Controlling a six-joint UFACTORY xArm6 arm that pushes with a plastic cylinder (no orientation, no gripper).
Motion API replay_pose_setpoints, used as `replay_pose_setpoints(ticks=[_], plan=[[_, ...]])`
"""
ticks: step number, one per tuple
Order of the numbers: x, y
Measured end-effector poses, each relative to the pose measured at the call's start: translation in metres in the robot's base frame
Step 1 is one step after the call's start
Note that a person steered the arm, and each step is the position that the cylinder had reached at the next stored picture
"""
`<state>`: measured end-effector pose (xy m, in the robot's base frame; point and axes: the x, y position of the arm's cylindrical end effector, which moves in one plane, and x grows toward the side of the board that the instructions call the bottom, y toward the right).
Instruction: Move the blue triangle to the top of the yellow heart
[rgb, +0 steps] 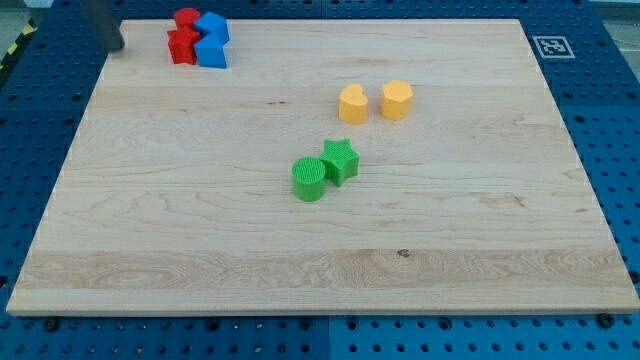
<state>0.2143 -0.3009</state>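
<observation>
Two blue blocks sit in a tight cluster at the view's top left: a lower one (211, 51), which looks like the blue triangle, and an upper one (214, 26) whose shape I cannot make out. Two red blocks touch them on the left, one a red star (182, 46) and one behind it (186, 17). The yellow heart (352, 103) lies right of the board's centre, far from the blue blocks. My tip (118, 46) is at the board's top left corner, left of the red blocks and apart from them.
A second yellow block (397, 100), roughly hexagonal, stands just right of the heart. A green cylinder (309, 179) and a green star (340, 159) touch each other below the heart. The wooden board (480, 230) lies on a blue perforated table.
</observation>
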Motion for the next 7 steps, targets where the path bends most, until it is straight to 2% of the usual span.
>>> replay_pose_setpoints(ticks=[1,4,6,7], plan=[[-0.021,0.000],[-0.023,0.024],[-0.013,0.092],[0.019,0.110]])
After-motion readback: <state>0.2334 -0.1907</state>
